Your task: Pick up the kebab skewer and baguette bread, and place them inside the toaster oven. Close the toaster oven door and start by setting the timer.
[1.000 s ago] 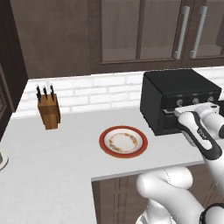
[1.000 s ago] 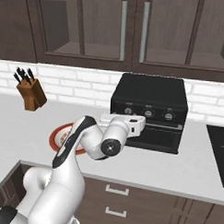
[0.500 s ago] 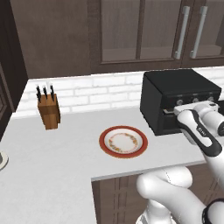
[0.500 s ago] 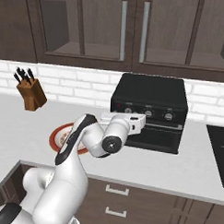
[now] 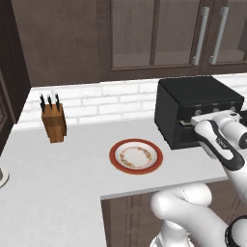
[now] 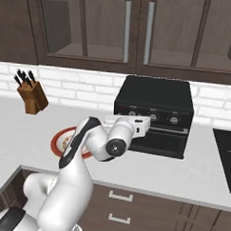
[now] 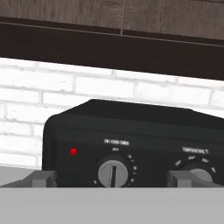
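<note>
The black toaster oven [image 5: 193, 103] stands at the back right of the counter, and its door [image 6: 159, 138] looks shut under the silver bar handle. My gripper [image 7: 111, 179] is open right in front of the oven's knob row. Its two fingertips [image 7: 43, 177] flank the timer knob [image 7: 113, 173] without touching it. A red light [image 7: 73, 151] glows to the left of that knob. From the sides, the gripper [image 5: 191, 123] [image 6: 144, 124] hovers at the upper front of the toaster oven [image 6: 153, 109]. The kebab skewer and the baguette bread are hidden.
A red-rimmed plate [image 5: 136, 156] lies on the counter left of the oven, and my arm partly covers the plate [image 6: 61, 139] in the right base view. A wooden knife block [image 5: 53, 123] stands at the back left. A dark cooktop [image 6: 226, 155] lies right of the oven. A temperature knob [image 7: 199, 173] is beside the timer knob.
The hand has crept a little closer to the oven's knob row. The jaws have stayed open.
</note>
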